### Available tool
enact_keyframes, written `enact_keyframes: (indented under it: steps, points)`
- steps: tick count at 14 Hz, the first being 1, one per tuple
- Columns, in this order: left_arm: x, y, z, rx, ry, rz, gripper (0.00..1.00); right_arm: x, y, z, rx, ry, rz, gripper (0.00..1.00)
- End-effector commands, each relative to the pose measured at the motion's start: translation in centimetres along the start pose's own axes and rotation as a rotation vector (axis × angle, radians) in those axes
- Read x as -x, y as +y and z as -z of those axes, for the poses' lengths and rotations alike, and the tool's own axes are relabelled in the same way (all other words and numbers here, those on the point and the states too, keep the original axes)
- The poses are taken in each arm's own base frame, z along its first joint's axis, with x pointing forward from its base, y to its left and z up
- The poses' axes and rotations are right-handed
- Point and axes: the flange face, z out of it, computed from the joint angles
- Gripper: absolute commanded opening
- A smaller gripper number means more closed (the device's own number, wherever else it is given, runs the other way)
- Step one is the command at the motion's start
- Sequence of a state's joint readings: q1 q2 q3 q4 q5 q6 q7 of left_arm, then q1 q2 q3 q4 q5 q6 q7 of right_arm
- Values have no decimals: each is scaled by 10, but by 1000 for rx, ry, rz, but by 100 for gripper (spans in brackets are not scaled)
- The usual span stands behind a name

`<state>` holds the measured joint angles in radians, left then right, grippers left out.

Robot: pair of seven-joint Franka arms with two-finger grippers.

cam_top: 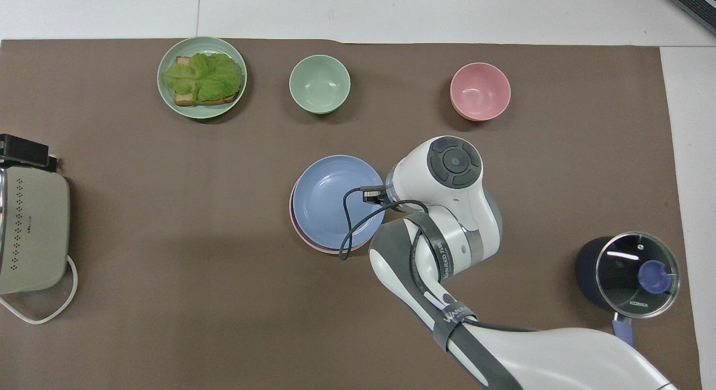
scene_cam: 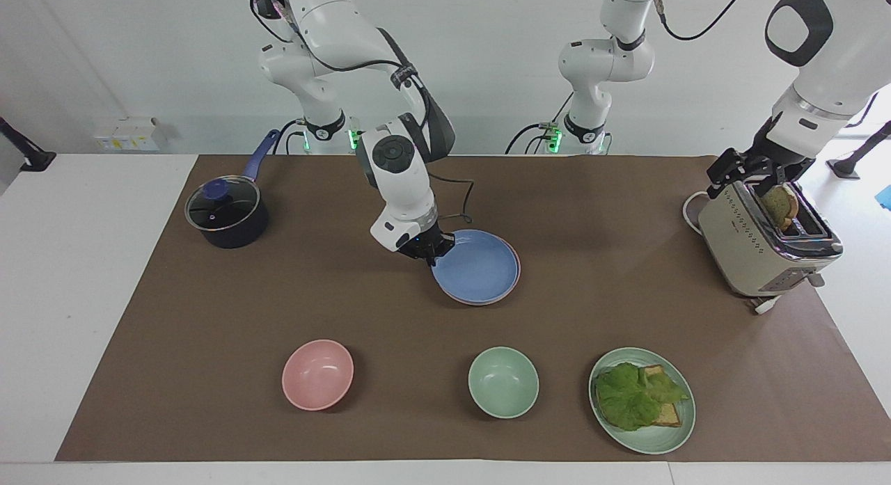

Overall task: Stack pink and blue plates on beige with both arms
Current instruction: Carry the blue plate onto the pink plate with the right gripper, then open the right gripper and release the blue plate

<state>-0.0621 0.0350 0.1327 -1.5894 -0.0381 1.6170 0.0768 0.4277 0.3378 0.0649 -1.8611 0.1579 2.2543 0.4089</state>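
My worktop [scene_cam: 104, 276] is smooth white under a matt brown mat [scene_cam: 626, 290]. The blue plate [scene_cam: 480, 268] looks glossy, as does the pink bowl [scene_cam: 317, 374]. The pot's lid [scene_cam: 221, 203] is glossy glass. The toaster [scene_cam: 762, 245] has shiny metal trim. My arms are glossy white plastic.

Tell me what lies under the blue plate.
A pink plate lies directly under the blue plate, only its rim showing. Whether a beige plate lies beneath the pink one cannot be seen; the stack covers it.
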Motion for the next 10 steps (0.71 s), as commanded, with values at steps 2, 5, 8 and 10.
enact_keyframes:
  steps: [2, 5, 8, 10]
  points:
    - [3, -1, 5, -20, -2, -9, 100, 3, 0, 2, -35, 5, -19, 0]
    - [3, -1, 5, -20, -2, -9, 100, 0, -4, 3, -66, 26, -33, 0]
    - [3, -1, 5, -20, -2, -9, 100, 5, -12, -3, -66, 21, -16, 3]
    - [3, -1, 5, -20, -2, -9, 100, 5, -11, -4, -64, 21, -17, 6]
